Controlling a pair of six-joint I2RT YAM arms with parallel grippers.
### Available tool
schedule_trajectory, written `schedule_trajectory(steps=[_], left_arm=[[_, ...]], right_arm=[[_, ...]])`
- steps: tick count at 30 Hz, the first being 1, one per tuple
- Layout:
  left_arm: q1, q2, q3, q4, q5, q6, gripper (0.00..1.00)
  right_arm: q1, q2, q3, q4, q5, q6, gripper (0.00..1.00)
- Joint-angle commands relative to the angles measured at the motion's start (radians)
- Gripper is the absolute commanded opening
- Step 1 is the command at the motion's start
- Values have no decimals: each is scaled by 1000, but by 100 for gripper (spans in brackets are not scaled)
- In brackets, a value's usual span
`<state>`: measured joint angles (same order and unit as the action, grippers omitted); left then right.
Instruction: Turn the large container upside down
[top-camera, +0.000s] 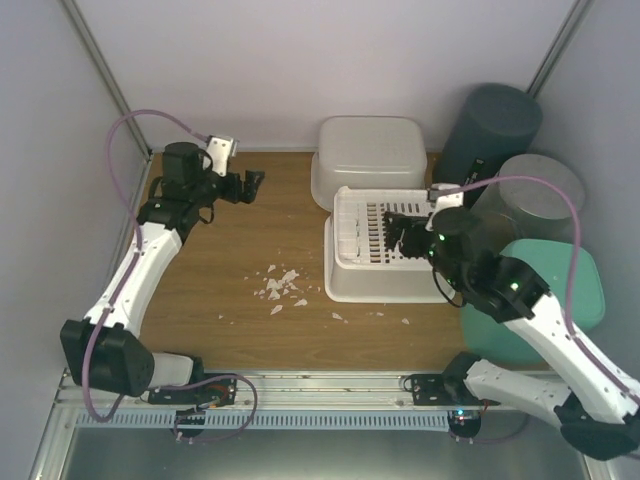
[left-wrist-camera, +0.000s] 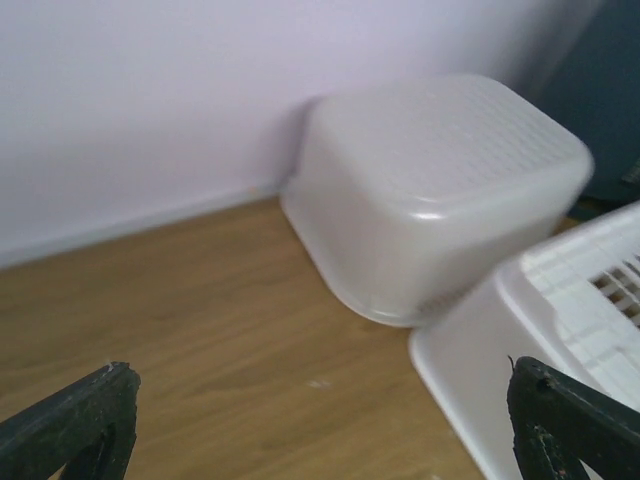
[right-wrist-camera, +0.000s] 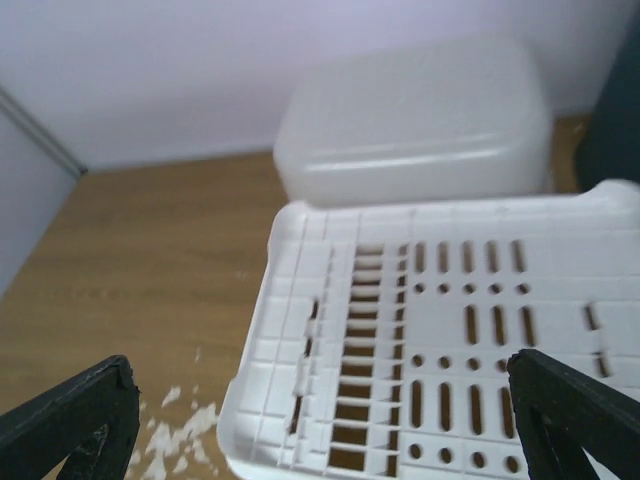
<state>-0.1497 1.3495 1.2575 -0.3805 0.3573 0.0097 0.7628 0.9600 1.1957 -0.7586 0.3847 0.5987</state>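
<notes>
Top view: the large container (top-camera: 372, 282), which I take to be the slotted white basket, sits right of centre with its holed base facing up, so the turn looks done. The right hand (top-camera: 400, 232) hovers over it, fingers wide apart and holding nothing. The left hand (top-camera: 250, 183), upper left, is also spread wide and empty. A dropping right hand could snag a finger in a slot and drag the container into the tub (top-camera: 368, 150) just behind it. The wooden table (top-camera: 230, 250) carries white crumbs (top-camera: 280, 285) near the middle. Pale walls close it in, and three bins crowd the right edge.

Left wrist view: the left hand (left-wrist-camera: 322, 400) shows only two dark tips at the bottom corners, far apart. The tub (left-wrist-camera: 440, 190) fills the upper right, with the large container (left-wrist-camera: 560, 300) at lower right, very close to it. There is little room to sweep a finger between them.

Right wrist view: the right hand (right-wrist-camera: 320, 400) straddles the large container (right-wrist-camera: 450, 300). Its slots gape below, and that is the catching risk. The crumbs (right-wrist-camera: 180, 435) lie at lower left.
</notes>
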Motion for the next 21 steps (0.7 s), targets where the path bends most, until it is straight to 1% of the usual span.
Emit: schedule_trajectory(steps=[1, 5, 9, 15, 17, 21], left_arm=[[51, -34, -45, 82, -162, 64, 99], [103, -47, -54, 84, -139, 55, 99], [126, -73, -76, 89, -86, 52, 99], [147, -106, -111, 98, -30, 47, 99], [178, -112, -120, 100, -30, 47, 99], [189, -114, -124, 103, -19, 44, 99]], right_arm=[[1, -44, 7, -62, 168, -30, 100], [1, -67, -10, -92, 173, -6, 100], [1, -93, -9, -107, 185, 26, 100], [1, -168, -16, -94, 244, 3, 100], [1, -177, -10, -98, 248, -6, 100], [1, -184, -2, -101, 265, -7, 100]])
